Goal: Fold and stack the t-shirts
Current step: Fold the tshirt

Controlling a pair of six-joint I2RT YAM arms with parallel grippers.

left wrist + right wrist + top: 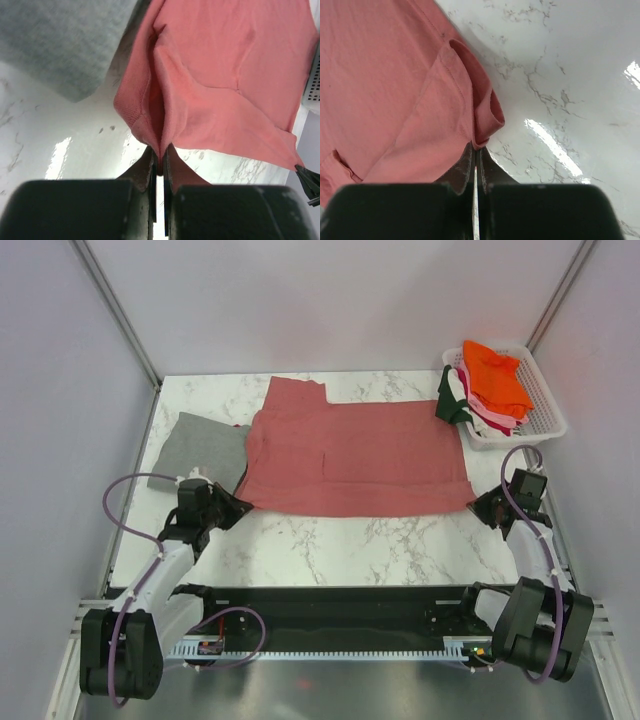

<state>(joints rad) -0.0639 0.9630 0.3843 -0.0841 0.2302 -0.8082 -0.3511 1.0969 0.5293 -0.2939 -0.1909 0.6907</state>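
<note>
A dusty salmon-pink t-shirt (355, 455) lies spread across the middle of the marble table. My left gripper (236, 504) is shut on the shirt's near left corner (161, 145). My right gripper (478, 506) is shut on the shirt's near right corner (479, 144). A folded grey t-shirt (200, 450) lies flat at the left, partly under the pink one; it also shows in the left wrist view (60, 45). Orange, pink, white and dark green t-shirts (492, 380) are piled in the basket at the back right.
A white slatted plastic basket (540, 418) stands at the back right corner, its edge showing in the left wrist view (312, 80). Bare marble table (350, 550) lies between the shirt and the arm bases. Grey walls close in the left, back and right.
</note>
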